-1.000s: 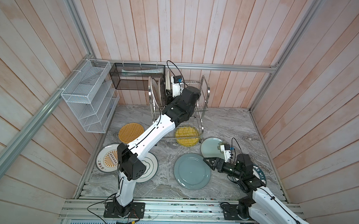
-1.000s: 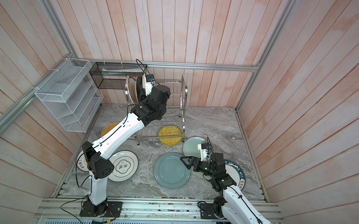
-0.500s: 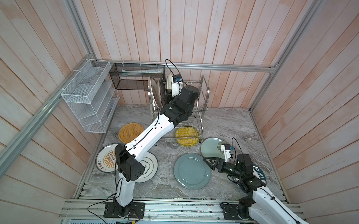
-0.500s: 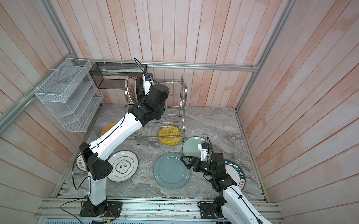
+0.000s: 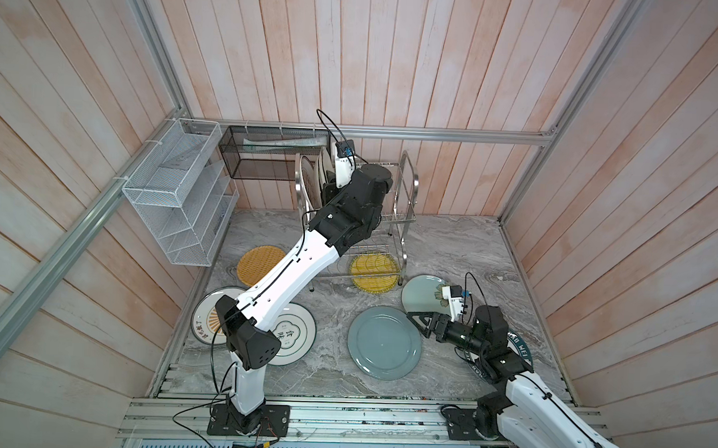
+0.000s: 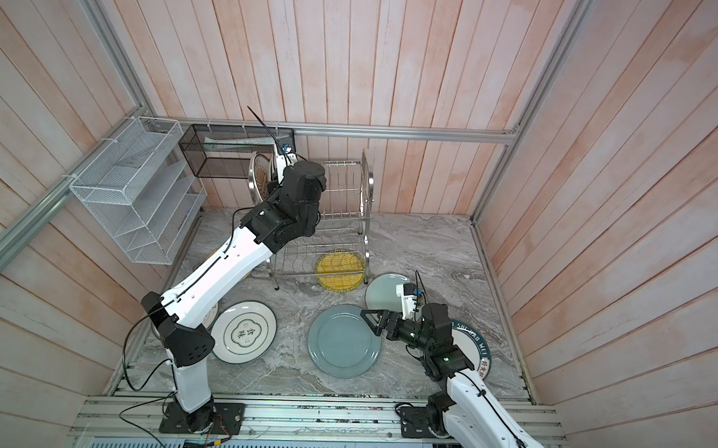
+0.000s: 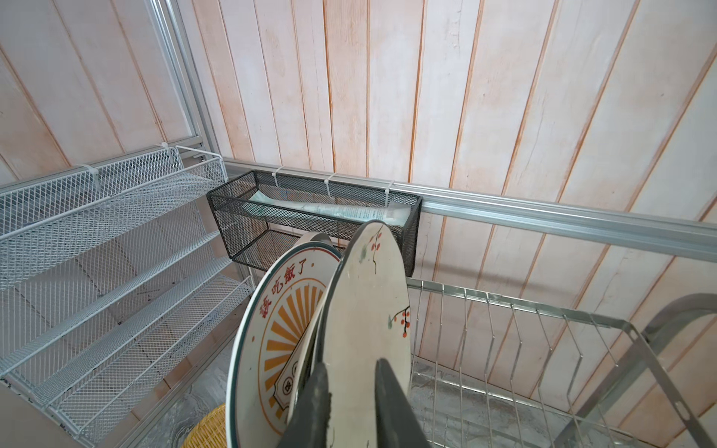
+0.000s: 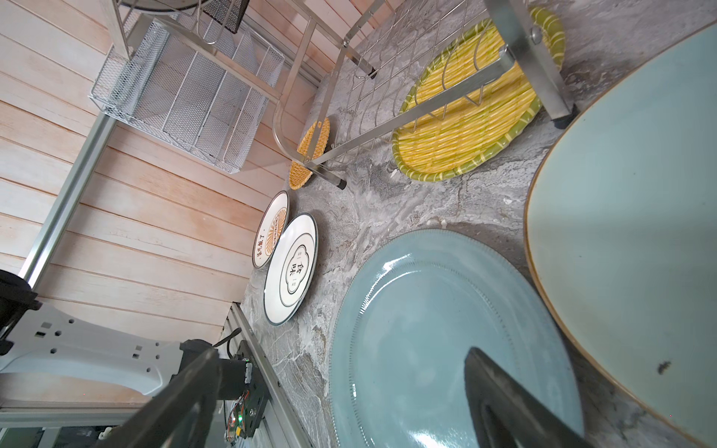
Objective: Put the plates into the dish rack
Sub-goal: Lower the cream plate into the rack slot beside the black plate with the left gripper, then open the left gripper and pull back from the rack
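Three or four plates (image 7: 279,329) stand in the rack (image 5: 409,181), the cream plate (image 7: 368,294) between narrow jaws of the left claw (image 7: 351,372), grip unclear; about seven lie on the table (image 5: 452,245), the grey-blue plate (image 5: 383,342) under the wide right claw (image 5: 419,324).

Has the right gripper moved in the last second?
No. The right gripper still hovers at the same spot over the grey-blue plate's rim.

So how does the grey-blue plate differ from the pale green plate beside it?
The grey-blue plate looks larger than the pale green plate. The grey-blue plate is plain with a ridged rim; the pale green plate has a brown edge and a flower print. Both lie flat on the table.
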Motion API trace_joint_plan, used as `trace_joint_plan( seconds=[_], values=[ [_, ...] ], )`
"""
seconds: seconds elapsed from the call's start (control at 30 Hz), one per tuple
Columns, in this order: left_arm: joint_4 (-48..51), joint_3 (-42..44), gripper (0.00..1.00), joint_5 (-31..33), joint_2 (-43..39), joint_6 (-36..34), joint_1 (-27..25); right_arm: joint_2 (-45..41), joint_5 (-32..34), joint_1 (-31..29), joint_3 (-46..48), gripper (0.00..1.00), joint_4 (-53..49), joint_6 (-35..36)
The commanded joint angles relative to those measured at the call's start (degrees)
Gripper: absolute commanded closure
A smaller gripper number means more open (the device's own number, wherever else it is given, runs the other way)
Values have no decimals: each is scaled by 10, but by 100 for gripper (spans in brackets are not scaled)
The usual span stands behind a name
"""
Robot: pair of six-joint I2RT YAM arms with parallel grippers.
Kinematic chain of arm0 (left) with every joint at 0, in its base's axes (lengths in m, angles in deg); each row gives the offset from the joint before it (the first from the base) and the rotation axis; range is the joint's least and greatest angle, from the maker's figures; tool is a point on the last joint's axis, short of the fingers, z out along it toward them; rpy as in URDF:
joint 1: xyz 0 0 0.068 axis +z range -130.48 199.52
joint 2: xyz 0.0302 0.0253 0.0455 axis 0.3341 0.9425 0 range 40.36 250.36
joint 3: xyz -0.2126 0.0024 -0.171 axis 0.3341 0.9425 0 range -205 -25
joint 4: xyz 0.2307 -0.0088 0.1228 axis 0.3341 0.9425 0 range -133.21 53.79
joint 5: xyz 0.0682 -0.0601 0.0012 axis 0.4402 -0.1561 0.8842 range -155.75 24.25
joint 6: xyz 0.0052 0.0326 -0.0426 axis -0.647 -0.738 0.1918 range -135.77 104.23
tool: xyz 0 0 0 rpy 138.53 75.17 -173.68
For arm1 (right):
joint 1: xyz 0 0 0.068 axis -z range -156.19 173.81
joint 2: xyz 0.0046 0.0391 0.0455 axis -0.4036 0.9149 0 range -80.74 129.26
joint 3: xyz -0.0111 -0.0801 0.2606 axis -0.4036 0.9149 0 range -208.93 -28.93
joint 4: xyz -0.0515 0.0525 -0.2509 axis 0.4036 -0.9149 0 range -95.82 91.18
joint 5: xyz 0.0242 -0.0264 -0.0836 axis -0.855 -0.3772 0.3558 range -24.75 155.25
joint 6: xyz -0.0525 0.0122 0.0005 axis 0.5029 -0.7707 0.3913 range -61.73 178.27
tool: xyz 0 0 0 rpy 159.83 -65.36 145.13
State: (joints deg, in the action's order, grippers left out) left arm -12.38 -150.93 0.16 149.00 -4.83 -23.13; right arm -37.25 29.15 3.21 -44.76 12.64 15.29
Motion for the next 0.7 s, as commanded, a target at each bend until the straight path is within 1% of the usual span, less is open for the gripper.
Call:
trace_joint_plan(
  seconds=[0.0,0.17,0.33,0.5,0.67],
  values=[
    [-3,-5,76,-17,-17,-11,-4,-8,4,-4,-19,2,-12,10],
    [9,-25,75,-32,-22,-14,-8,-8,7,-3,-27,2,-18,14],
    [33,-57,75,-66,-28,-13,-13,-8,13,-4,-38,2,-30,22],
    [60,-77,72,-130,-48,-1,-14,-9,29,-3,-51,2,-47,35],
    [74,-58,68,-209,-92,5,-13,-10,51,-2,-67,2,-66,44]
  ],
)
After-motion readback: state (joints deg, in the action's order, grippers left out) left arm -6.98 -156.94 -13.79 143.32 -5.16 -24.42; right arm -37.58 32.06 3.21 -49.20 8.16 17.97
